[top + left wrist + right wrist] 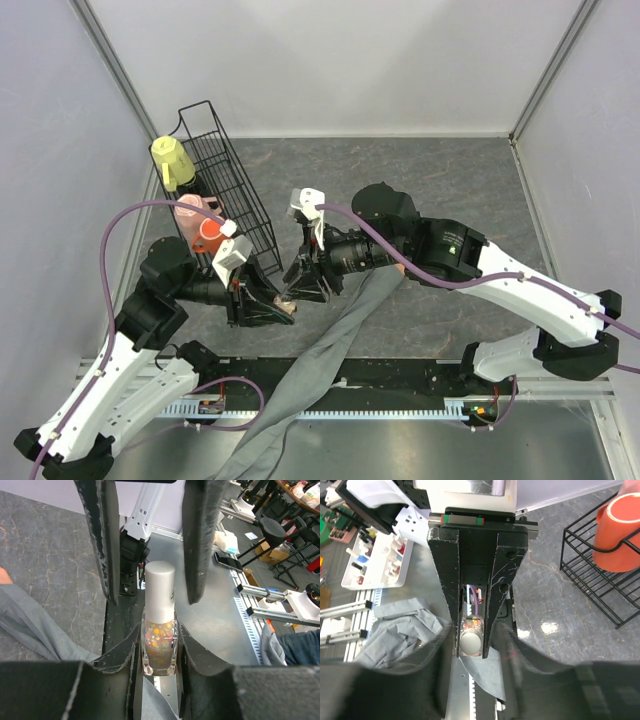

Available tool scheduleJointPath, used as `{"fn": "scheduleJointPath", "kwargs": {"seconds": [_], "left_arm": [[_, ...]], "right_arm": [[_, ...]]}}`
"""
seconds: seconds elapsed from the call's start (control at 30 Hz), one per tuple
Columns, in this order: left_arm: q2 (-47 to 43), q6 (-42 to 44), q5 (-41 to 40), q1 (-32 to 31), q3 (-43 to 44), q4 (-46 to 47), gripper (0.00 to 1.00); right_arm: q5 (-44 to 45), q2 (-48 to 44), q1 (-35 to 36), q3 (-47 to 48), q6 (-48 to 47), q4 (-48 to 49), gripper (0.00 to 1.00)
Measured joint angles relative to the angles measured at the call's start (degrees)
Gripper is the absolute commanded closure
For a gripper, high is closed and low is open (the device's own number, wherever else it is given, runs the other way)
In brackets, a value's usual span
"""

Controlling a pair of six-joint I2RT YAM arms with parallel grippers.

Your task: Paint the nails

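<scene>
Left claw [159,649] fills the bottom of the left wrist view, clenched on the glass body of a nail polish bottle [159,630]. Glitter fill, bottle upright. Its white cap [160,592] stands clear above my fingers. Right claw [152,599] comes in from the top with jaws apart, one finger each side of the cap. There's a gap on both sides, so no contact. Grey sleeve [35,625] lies on the bench [50,545] at left. The peach sliver at the left edge is likely the mannequin hand [3,575]. Nails not in view.

Right wrist view looks straight down on the cap top, bottle seated in the left claw's black jaws. My own right fingers [440,680] are blurred at the bottom and spread. Sleeve is bunched at left. An orange cup [620,530] sits in a black wire rack [580,565] top right, well apart.

Top view: both claws meet nose to nose mid-bench, and the bottle between them is too small to read. The sleeve runs from the near edge up under my right arm. Its hand end is mostly hidden beneath that arm, so the nails are somewhere under there and I can't place them closer.

Handling, my read:
- Bottle is small, light, glass and slick. Left grip on the body looks right.
- Cap is smooth and round. Take it mid-height, square on, or it slips when twisted.
- Mannequin hand looks light and the sleeve soft, so it may shift under the brush.
- Nails are tiny, so go gently.
</scene>
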Motion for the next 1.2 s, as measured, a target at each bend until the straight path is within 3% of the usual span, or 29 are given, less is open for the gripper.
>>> {"fn": "scheduleJointPath", "kwargs": {"seconds": [0.17, 0.33, 0.53, 0.7, 0.87, 1.07, 1.2], "left_arm": [[0.22, -0.04, 0.09, 0.0, 0.0, 0.07, 0.98], [0.37, -0.04, 0.46, 0.0, 0.0, -0.28, 0.98], [1.07, -0.02, -0.5, 0.0, 0.46, -0.46, 0.98], [2.4, -0.02, -0.52, 0.0, 0.83, -0.48, 0.98], [2.75, 0.0, -1.11, -0.02, 1.44, -0.39, 0.98], [1.97, 2.19, -9.92, -0.07, 2.1, -1.57, 0.98], [1.4, 5.84, -20.59, -0.37, 2.34, -1.86, 0.98]], "right_arm": [[-3.02, 0.37, -0.79, -0.07, -0.76, 0.15, 0.74], [-4.22, 0.22, -1.07, -0.92, -0.98, 0.94, 0.68], [-5.01, -0.37, -1.22, -3.63, -1.01, 1.53, 0.71], [-4.98, -0.68, -1.81, -4.04, -0.94, 1.62, 0.93], [-3.52, -1.44, -1.81, -4.66, -0.17, 2.62, 1.0], [4.81, -1.53, -1.77, -4.68, 6.49, 3.5, 1.0], [19.47, -1.68, 0.09, -5.44, 13.97, 5.16, 1.0]]}}
